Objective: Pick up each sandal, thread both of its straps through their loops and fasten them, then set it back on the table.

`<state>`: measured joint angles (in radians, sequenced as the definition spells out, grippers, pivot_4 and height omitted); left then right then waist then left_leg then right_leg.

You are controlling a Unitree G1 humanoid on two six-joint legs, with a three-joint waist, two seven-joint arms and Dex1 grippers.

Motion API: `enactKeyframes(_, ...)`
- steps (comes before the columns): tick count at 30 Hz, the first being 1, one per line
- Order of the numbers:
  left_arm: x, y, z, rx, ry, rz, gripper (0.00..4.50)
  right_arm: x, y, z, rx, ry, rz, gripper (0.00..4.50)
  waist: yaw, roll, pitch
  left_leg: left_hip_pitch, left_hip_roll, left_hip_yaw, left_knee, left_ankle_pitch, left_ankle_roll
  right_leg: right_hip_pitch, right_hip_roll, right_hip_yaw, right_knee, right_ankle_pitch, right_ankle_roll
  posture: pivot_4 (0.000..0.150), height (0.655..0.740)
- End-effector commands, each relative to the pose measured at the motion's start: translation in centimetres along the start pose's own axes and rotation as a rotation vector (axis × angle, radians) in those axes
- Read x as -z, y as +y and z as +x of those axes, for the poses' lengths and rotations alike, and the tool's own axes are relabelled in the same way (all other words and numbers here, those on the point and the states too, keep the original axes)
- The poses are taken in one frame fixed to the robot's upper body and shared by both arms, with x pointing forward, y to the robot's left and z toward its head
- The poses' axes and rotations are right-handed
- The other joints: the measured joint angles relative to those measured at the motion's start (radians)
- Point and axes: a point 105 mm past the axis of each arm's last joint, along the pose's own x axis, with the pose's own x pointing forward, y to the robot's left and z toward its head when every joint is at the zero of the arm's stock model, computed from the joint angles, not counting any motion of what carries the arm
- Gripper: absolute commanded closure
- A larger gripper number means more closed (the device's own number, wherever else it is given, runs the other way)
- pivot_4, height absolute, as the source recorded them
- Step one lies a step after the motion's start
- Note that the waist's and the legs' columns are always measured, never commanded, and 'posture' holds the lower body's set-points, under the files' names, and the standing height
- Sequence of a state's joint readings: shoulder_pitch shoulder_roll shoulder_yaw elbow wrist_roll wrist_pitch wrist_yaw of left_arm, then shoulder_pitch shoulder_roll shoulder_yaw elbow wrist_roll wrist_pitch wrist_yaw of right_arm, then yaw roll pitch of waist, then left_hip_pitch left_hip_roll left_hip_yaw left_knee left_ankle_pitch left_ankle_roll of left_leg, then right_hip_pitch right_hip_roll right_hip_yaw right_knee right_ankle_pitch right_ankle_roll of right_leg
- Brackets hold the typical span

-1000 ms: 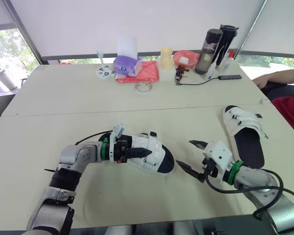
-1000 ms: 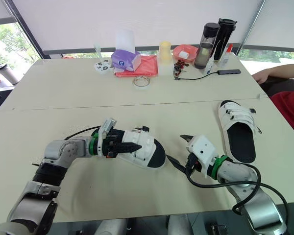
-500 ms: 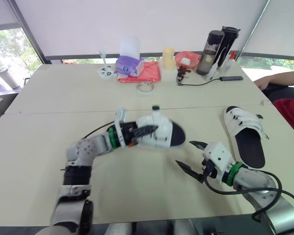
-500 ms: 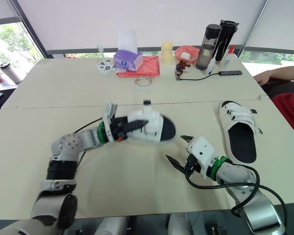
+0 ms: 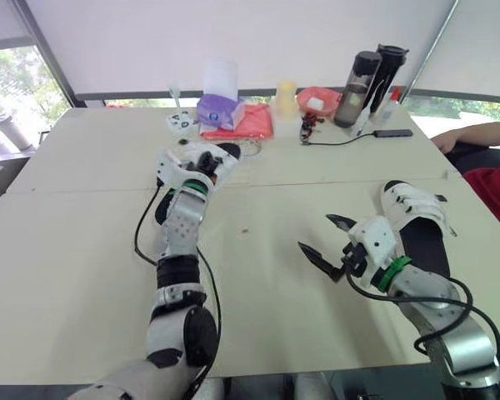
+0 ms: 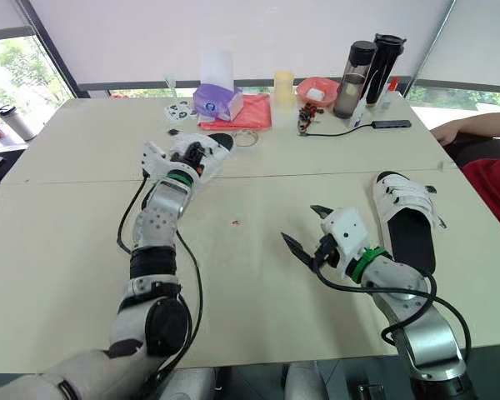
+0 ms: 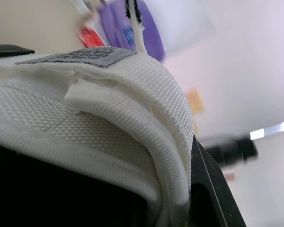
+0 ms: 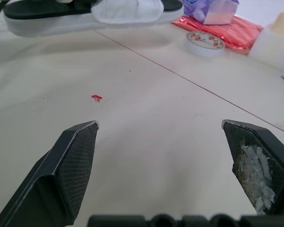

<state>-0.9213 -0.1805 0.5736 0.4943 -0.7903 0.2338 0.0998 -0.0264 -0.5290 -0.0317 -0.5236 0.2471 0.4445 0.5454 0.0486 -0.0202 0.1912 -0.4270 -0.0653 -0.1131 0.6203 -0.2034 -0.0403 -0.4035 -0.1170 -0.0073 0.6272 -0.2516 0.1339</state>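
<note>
left gripper (image 6: 193, 155) is clenched on the first sandal (image 8: 125, 9), raised over the far left of the desk (image 5: 67, 250). its long axis runs crosswise, ahead-left of the right gripper (image 5: 312, 231), which gapes empty. the second sandal (image 5: 415, 202) lies just to the right.

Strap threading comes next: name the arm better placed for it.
The right arm: its jaws stand open and empty above the table; the left arm's are shut on the raised sandal.
</note>
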Motion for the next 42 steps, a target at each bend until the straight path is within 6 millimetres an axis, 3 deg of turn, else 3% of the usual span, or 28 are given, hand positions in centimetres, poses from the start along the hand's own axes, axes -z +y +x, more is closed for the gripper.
enactKeyframes(1,6.0,-3.8,0.2,0.083,0.103,-0.194,4.48,-0.8,-0.1,0.2,0.004,-0.037,-0.030,0.00,-0.003,0.000,0.000,-0.001,-0.001,0.000,0.001,0.000,0.001,0.000,-0.001,0.000,0.000,0.000,0.001,0.150,0.7400)
enactKeyframes(5,8.4,-2.4,0.1,0.040,0.161,-0.195,4.48,-0.6,-0.2,0.1,0.008,-0.028,-0.049,0.00,-0.015,0.000,0.000,0.000,-0.003,0.000,0.003,-0.002,0.003,0.001,-0.002,0.001,-0.002,0.001,0.003,0.150,0.7400)
enactKeyframes(9,8.9,-1.0,0.1,-0.011,0.163,-0.146,4.48,-0.5,-0.2,0.1,0.009,-0.025,-0.053,0.00,-0.016,0.000,0.000,0.000,-0.003,0.000,0.002,-0.002,0.003,0.000,-0.002,0.001,0.002,0.001,0.003,0.150,0.7400)
enactKeyframes(10,8.8,-0.6,0.1,-0.029,0.155,-0.117,3.54,-0.5,-0.2,0.0,0.010,-0.025,-0.052,0.00,-0.015,0.000,0.000,0.000,-0.003,0.000,0.002,-0.002,0.003,0.000,-0.002,0.001,0.002,0.001,0.003,0.150,0.7400)
enactKeyframes(13,9.0,0.1,-0.1,-0.028,0.163,-0.100,2.24,-0.4,-0.1,0.1,0.015,-0.026,-0.048,0.00,-0.012,0.000,0.000,0.000,-0.003,0.000,0.003,-0.001,0.003,0.000,-0.002,0.001,0.002,0.001,0.004,0.150,0.7400)
enactKeyframes(17,8.8,-0.1,-0.3,-0.003,0.170,-0.047,0.10,-0.3,-0.1,0.3,0.016,-0.029,-0.044,0.00,-0.012,0.000,0.000,0.000,-0.003,0.000,0.003,-0.001,0.003,0.001,-0.002,0.001,0.002,0.001,0.004,0.150,0.7400)
enactKeyframes(19,9.0,-0.1,-0.7,0.016,0.243,-0.026,0.03,-0.2,-0.1,0.4,0.018,-0.029,-0.042,0.00,-0.012,0.000,0.000,0.000,-0.003,0.000,0.004,-0.001,0.003,0.001,-0.002,0.001,0.002,0.001,0.004,0.150,0.7400)
enactKeyframes(26,6.0,0.5,-4.9,0.104,0.324,0.426,0.03,0.5,0.1,0.3,0.018,-0.023,-0.027,0.00,-0.036,0.001,-0.001,0.002,-0.003,-0.001,0.002,-0.001,0.002,0.001,-0.001,0.003,0.004,0.001,0.004,0.150,0.7400)
enactKeyframes(30,3.8,1.7,-10.2,0.241,0.472,0.863,0.03,1.1,0.1,0.4,0.025,-0.028,0.025,0.00,-0.061,0.003,-0.002,0.003,-0.002,0.000,0.001,-0.001,0.002,0.000,0.000,0.004,0.005,0.001,0.003,0.150,0.7400)
enactKeyframes(37,1.8,2.3,-15.7,0.476,0.591,1.215,0.03,1.1,-1.5,-0.7,0.148,-0.076,0.158,0.00,-0.054,0.007,-0.003,0.007,0.001,0.000,-0.003,0.000,0.000,0.002,0.000,0.005,0.004,0.000,-0.004,0.150,0.7400)
enactKeyframes(42,1.2,3.4,-18.2,0.561,0.652,1.247,0.03,1.6,-1.7,-2.2,0.205,-0.087,0.290,0.00,-0.051,0.009,-0.004,0.007,0.005,0.001,-0.005,0.000,0.000,0.000,0.000,0.007,0.002,-0.002,-0.007,0.150,0.7400)
